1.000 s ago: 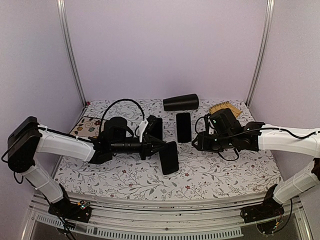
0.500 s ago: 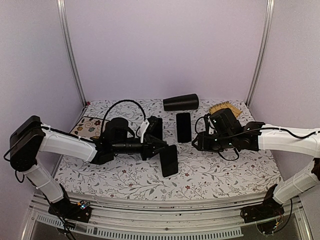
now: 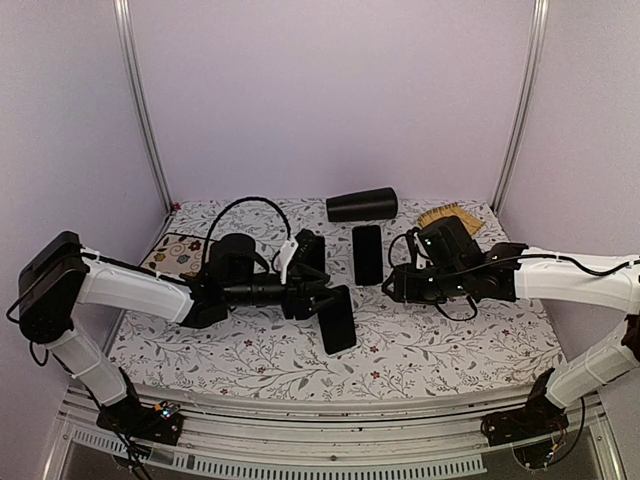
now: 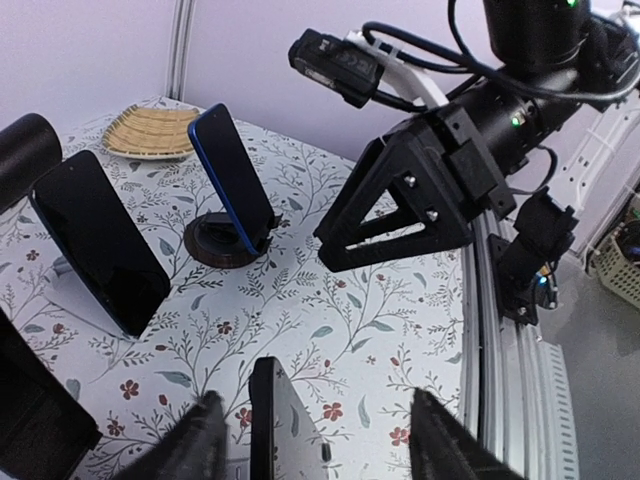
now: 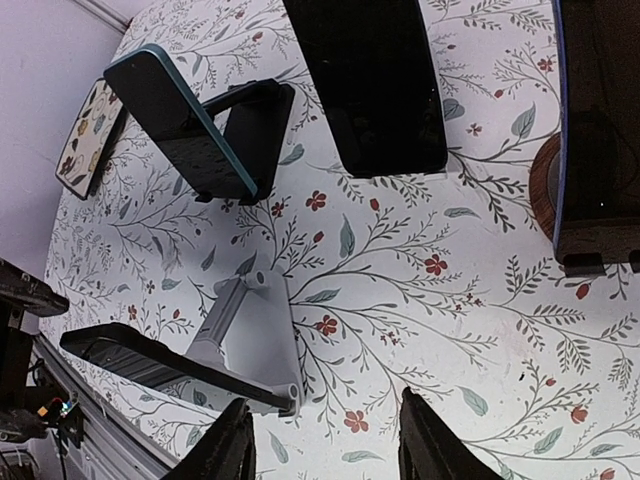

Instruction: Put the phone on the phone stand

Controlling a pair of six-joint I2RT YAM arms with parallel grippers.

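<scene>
A black phone (image 3: 338,320) leans tilted on a silver phone stand (image 5: 250,335) at the middle of the floral cloth. In the right wrist view the phone (image 5: 140,360) rests against the stand's lip. My left gripper (image 3: 318,298) is open. Its fingers straddle the phone's upper edge (image 4: 272,420) in the left wrist view without touching it, the left gripper (image 4: 314,396) spread wide. My right gripper (image 3: 392,285) hovers open and empty just right of the stand; in its own view the right gripper (image 5: 325,402) is above bare cloth.
A teal phone on a black stand (image 5: 175,115) is behind the left gripper. Another black phone (image 3: 367,253) stands propped up at the back centre. A blue phone on a round dark base (image 4: 232,180) stands under the right arm. At the back are a black cylinder (image 3: 361,205) and a wooden tray.
My left gripper's jaws have spread apart and let go of the phone, which now rests on the stand. The right gripper has widened slightly without moving away.
</scene>
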